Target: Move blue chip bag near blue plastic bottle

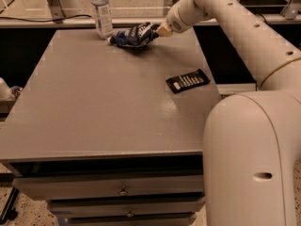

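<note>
The blue chip bag [133,35] is a crinkly dark blue bag with white lettering, at the far edge of the grey table [103,107]. Its left tip reaches close to the base of the blue plastic bottle [101,11], which stands upright with a white cap at the far left of the table. My gripper [161,30] comes in from the right on the white arm and is shut on the bag's right end. The bag's left part is low, at or just above the table top.
A flat black bar-shaped packet [187,80] lies near the table's right edge. My arm's large white body [254,159] fills the lower right. Drawers [122,190] sit under the table front. A rail and a cable run behind the table.
</note>
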Action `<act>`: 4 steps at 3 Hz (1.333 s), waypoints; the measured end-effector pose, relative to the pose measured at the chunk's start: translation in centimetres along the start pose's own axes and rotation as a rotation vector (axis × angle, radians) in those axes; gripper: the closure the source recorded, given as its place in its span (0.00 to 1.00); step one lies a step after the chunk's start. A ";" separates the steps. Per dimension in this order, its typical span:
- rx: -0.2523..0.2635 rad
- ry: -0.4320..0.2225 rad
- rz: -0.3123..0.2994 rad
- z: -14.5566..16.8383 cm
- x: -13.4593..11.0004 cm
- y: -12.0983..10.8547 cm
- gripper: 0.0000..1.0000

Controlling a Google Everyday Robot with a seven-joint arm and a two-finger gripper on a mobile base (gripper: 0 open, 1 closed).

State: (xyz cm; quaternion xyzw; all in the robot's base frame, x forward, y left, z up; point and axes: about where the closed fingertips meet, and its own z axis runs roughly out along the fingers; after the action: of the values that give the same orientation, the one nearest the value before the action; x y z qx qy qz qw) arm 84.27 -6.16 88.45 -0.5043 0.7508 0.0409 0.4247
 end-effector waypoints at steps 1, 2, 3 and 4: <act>-0.037 -0.002 -0.013 1.7 -0.9 0.9 1.00; -0.050 0.016 -0.011 2.5 -1.0 1.2 0.84; -0.047 0.030 -0.003 2.6 -0.7 1.0 0.61; -0.043 0.037 0.003 2.4 -0.4 0.7 0.36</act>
State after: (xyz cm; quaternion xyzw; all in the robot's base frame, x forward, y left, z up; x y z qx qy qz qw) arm 85.19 -4.33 86.88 -0.5127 0.7584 0.0483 0.3996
